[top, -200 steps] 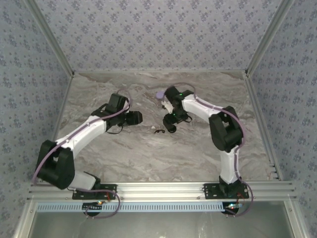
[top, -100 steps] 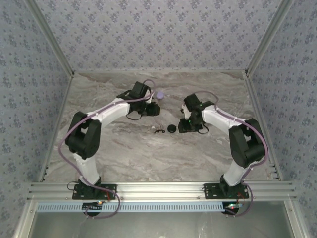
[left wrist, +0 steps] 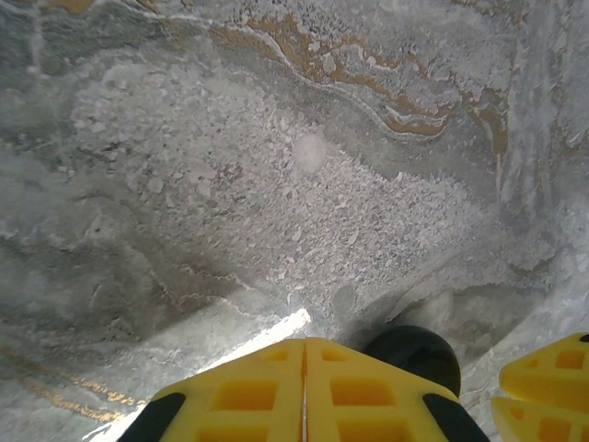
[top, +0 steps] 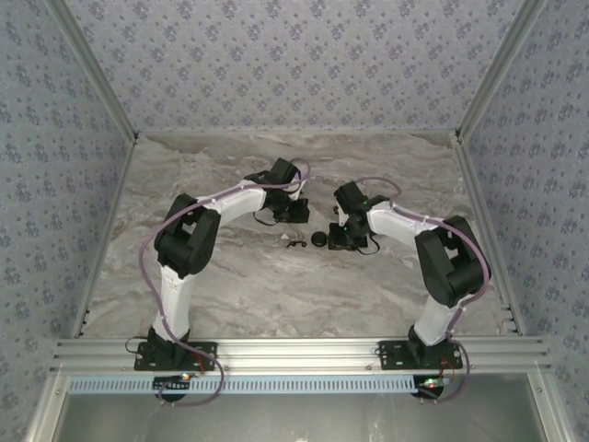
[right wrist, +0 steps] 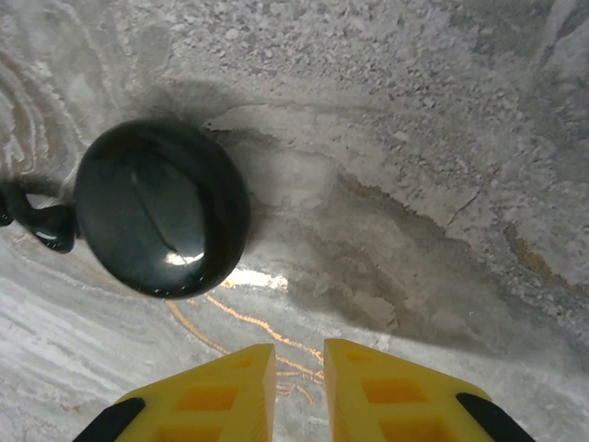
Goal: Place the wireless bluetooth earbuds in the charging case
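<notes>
Table (top: 230, 276): grey-white marble pattern, swirled, with thin orange-gold veins. Walls (top: 294, 64): pale blue-lilac paper, dotted all over with small darker floral sprigs. Arms: the left arm (top: 235, 198) and right arm (top: 396, 219) are white with black joints, and lilac cables (top: 147, 253) run along them. Left gripper (left wrist: 305, 343) and right gripper (right wrist: 299, 348): bright yellow with black edging. Disc (right wrist: 161, 207): glossy black with white glints. Curved piece (right wrist: 37, 223) beside it: black. Rail (top: 294, 350): silver metal.
</notes>
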Controlling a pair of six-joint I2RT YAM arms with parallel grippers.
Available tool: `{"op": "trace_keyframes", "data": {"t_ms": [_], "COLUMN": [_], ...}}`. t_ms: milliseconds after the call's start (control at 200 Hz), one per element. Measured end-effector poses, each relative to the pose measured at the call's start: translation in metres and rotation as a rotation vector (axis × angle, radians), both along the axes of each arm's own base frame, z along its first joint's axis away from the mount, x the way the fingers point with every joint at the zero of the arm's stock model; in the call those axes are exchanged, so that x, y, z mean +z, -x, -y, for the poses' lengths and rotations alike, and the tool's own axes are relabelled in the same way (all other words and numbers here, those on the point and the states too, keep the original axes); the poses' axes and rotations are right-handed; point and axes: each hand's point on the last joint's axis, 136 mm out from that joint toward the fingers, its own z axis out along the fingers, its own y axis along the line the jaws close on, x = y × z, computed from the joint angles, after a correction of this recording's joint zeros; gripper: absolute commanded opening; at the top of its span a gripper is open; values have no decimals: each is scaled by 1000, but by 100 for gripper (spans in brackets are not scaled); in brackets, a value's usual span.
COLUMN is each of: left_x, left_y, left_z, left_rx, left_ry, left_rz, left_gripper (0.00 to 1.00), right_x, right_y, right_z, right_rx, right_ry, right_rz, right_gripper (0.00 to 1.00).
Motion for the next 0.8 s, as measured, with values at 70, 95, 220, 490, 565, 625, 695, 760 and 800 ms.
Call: {"op": "trace_keyframes", "data": {"t_ms": [70,95,220,490,565,625,695,760,800], "left_x": [-3,-5,-13,-18,-19,-23,-27,-27,-27], "left_y": [1,2,5,13,14,17,20,21,22], "left_z": [3,3,4,6,6,4,2,1,1], "left_rx": [-7,-8,-14,-18,-18,-19,-17,-14,-12], "left_ry": [4,3,-4,-14,-17,-23,-25,-18,-13], "left_rz": [-8,-12,-32,-59,-64,-72,-85,-83,-83], "left_gripper": [6,6,5,5,5,5,5,5,5], "right_x": [-2,-2,-4,-5,-5,-6,-6,-5,-4], "right_y": [-2,-3,-9,-20,-24,-26,-29,-34,-37], "right_z": [-1,-2,-5,-11,-12,-13,-14,-16,-16], "right_rx": [-5,-8,-15,-23,-23,-23,-24,-26,-27], "right_ry": [0,0,-5,-9,-10,-9,-2,-1,-1], "right_rz": [-5,-6,-2,4,6,6,5,11,16], "right_gripper": [20,20,20,19,19,19,19,19,19]}}
